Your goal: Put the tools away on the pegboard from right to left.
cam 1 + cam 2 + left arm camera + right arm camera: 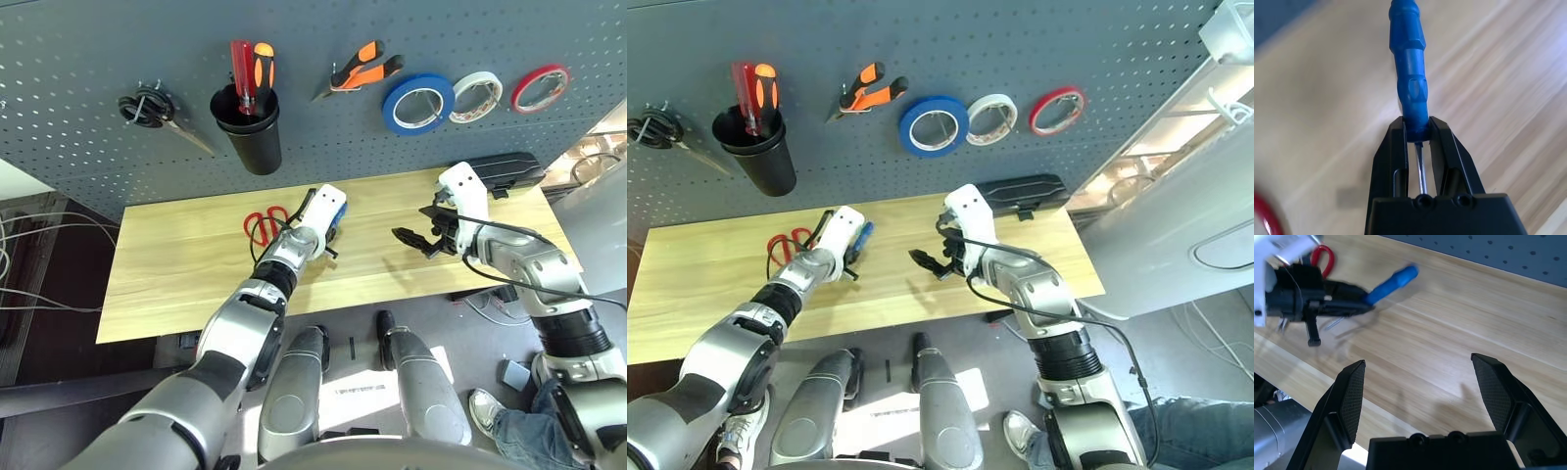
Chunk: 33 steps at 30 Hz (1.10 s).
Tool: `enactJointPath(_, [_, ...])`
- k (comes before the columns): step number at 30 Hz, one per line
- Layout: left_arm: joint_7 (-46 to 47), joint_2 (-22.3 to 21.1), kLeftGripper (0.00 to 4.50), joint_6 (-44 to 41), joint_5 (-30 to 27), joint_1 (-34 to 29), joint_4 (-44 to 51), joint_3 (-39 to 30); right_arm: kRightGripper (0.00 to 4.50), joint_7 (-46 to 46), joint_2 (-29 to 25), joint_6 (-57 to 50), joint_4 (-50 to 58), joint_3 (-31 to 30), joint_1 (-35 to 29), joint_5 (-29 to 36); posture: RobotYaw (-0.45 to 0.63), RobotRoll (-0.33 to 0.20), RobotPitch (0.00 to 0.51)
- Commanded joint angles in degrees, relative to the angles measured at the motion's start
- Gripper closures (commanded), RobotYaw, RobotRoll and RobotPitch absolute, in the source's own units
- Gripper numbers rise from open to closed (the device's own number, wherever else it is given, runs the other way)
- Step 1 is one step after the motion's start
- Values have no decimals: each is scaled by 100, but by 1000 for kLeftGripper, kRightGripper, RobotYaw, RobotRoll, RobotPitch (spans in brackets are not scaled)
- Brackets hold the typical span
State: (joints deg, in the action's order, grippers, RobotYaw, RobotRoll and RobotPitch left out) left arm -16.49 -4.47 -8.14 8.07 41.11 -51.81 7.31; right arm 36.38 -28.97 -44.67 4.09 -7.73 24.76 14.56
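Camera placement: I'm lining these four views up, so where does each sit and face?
Left eye, right eye: head, looking down at the table and pegboard; forearms show.
Left wrist: along the left gripper, shut on the blue-handled screwdriver.
Right wrist: along the open right gripper.
Shared: both wrist views show the screwdriver.

The setting reads as a workshop or robotics lab bench. A large dark grey-blue perforated pegboard (78, 88) covers the wall, hung with hand tools: orange-and-black-handled pliers (361, 70), a blue tape roll (418, 103), white (477, 96) and red (540, 88) tape rolls, and a black plastic cup (249, 127) holding red and orange screwdrivers (251, 73). Below it stands a pale wooden worktable (176, 284). Loose cables (20, 284) trail over the dark floor beside the table.
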Motion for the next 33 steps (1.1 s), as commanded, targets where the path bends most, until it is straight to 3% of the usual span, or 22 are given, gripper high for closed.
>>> enactJointPath(1, [29, -160, 3970, 258, -226, -766, 1257, -200, 0, 265, -208, 70, 27, 52, -109, 56, 59, 0, 278])
enactJointPath(6, [-502, -535, 3970, 1849, -572, -1983, 3326, -198, 0, 831, -453, -79, 336, 90, -89, 430, 74, 0, 279])
enactJointPath(12, [-661, -822, 3970, 2517, -988, -2633, 4492, -402, 0, 1139, -520, 135, 222, 37, 141, 437, 88, 0, 282])
enactJointPath(16, [-571, -741, 3970, 2467, -1401, -2400, 5522, -569, 0, 1258, -431, 166, 238, 48, 385, 521, 97, 0, 284])
enactJointPath(23, [-48, -639, 3970, 2125, -1425, -1503, 6612, -793, 0, 1219, -86, 386, 238, 62, 683, 608, 108, 0, 279])
enactJointPath(33, [598, -862, 3970, 1455, -1203, -639, 6859, -1325, 0, 1146, 802, 1479, 118, 1, 1208, 561, 125, 0, 280])
